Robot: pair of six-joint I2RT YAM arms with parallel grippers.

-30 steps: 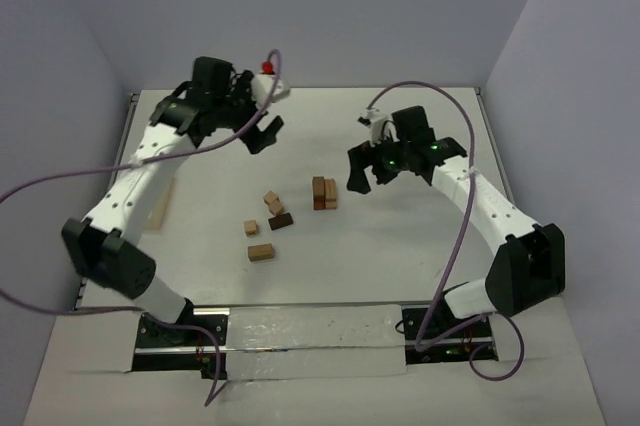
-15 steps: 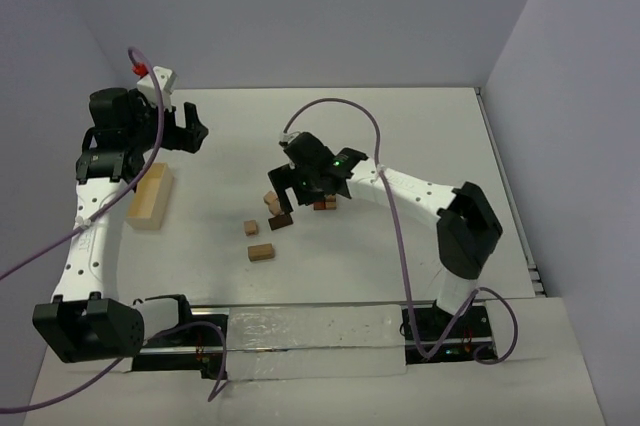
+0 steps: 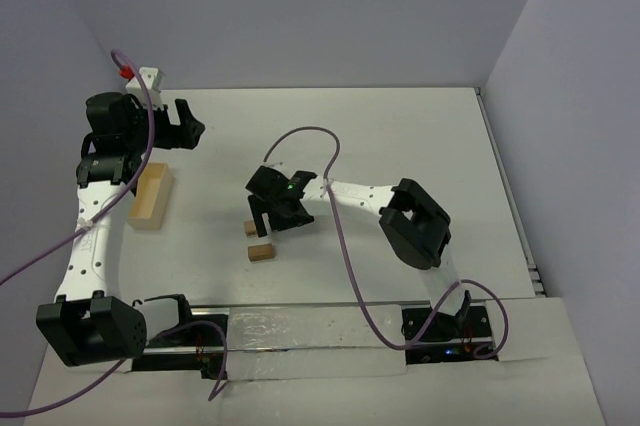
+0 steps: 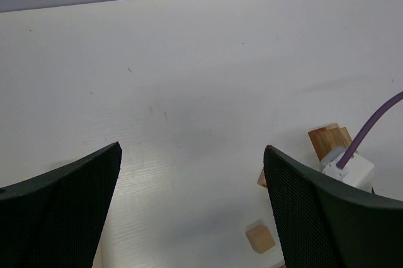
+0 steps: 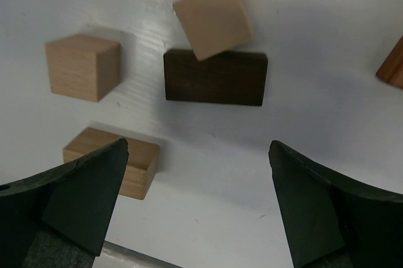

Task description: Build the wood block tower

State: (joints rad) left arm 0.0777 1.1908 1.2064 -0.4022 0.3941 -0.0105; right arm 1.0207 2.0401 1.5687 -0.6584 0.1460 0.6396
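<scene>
My right gripper (image 3: pixel 273 220) is open and empty, hovering low over the loose wood blocks. In the right wrist view its jaws (image 5: pixel 198 155) stand wide apart just short of a dark brown block (image 5: pixel 215 77). A tan block (image 5: pixel 213 16) leans on that block's far edge. A tan cube (image 5: pixel 82 67) and a tan brick (image 5: pixel 135 166) lie to the left. A reddish-brown edge of the tower (image 5: pixel 393 63) shows at the right. The arm hides the tower from above. My left gripper (image 3: pixel 192 124) is open and empty at the far left (image 4: pixel 192 155).
A larger pale wooden box (image 3: pixel 150 196) lies at the left under my left arm. Two tan blocks (image 3: pixel 261 252) sit just in front of my right gripper. The right arm's purple cable (image 3: pixel 300 136) loops over the middle. Reddish and tan blocks (image 4: pixel 327 141) show in the left wrist view.
My right arm has swung left from beside the tower and lowered over the loose blocks. My left arm has pulled back to the far left, uncovering the pale box.
</scene>
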